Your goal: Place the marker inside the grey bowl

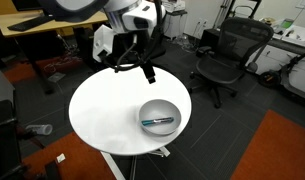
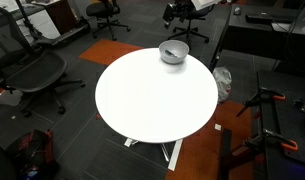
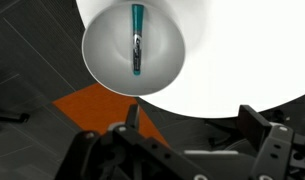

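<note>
one thing counts here, and it looks done: the marker [image 3: 137,40] lies inside the grey bowl [image 3: 102,62], flat along the bottom and touching nothing else. an exterior view shows the same, a thin teal stick [image 1: 158,121] resting across the bowl's floor [image 1: 173,108].

the hand [image 3: 190,112] hangs above and to one side of the bowl, well clear of its rim, with its fingers [image 3: 132,112] spread apart and nothing between them. in an exterior view it sits over the far edge of the counter [image 1: 102,110], apart from the bowl. as far as i can judge, all that is left is for the arm to draw away, if that.

the marker is slim and straight, dark teal with a small pale glint near its middle, and somewhat shorter than the bowl is wide. the bowl is round, smooth and light grey with deep curved sides and a soft sheen. it sits near the edge of the counter [image 2: 157,100], a plain matte white disc. the hand is black, hard and angular.
</note>
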`<state>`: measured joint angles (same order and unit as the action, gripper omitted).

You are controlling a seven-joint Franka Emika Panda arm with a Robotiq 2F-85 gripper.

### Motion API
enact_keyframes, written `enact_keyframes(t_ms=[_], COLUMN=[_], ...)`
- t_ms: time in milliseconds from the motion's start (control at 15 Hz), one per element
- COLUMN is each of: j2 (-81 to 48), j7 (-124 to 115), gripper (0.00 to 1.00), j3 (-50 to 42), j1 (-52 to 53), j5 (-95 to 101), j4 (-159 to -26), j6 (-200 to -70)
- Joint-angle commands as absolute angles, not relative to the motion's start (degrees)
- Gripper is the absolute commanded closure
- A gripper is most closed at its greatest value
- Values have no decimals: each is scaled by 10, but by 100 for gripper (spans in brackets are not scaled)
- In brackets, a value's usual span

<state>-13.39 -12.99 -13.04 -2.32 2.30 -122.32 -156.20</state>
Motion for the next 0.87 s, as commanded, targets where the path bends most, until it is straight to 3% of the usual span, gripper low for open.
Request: enact_keyframes(t_ms=[0,333,800], j2=[-65,-41,-57], j7=[-129,-111,-127], gripper=[0,0,0], j3=[-116,-92,-90], j1=[-28,-37,-38], j5=[33,11,24], j4=[-1266,-1260,-1249], j6=[-1491,-1392,-1404])
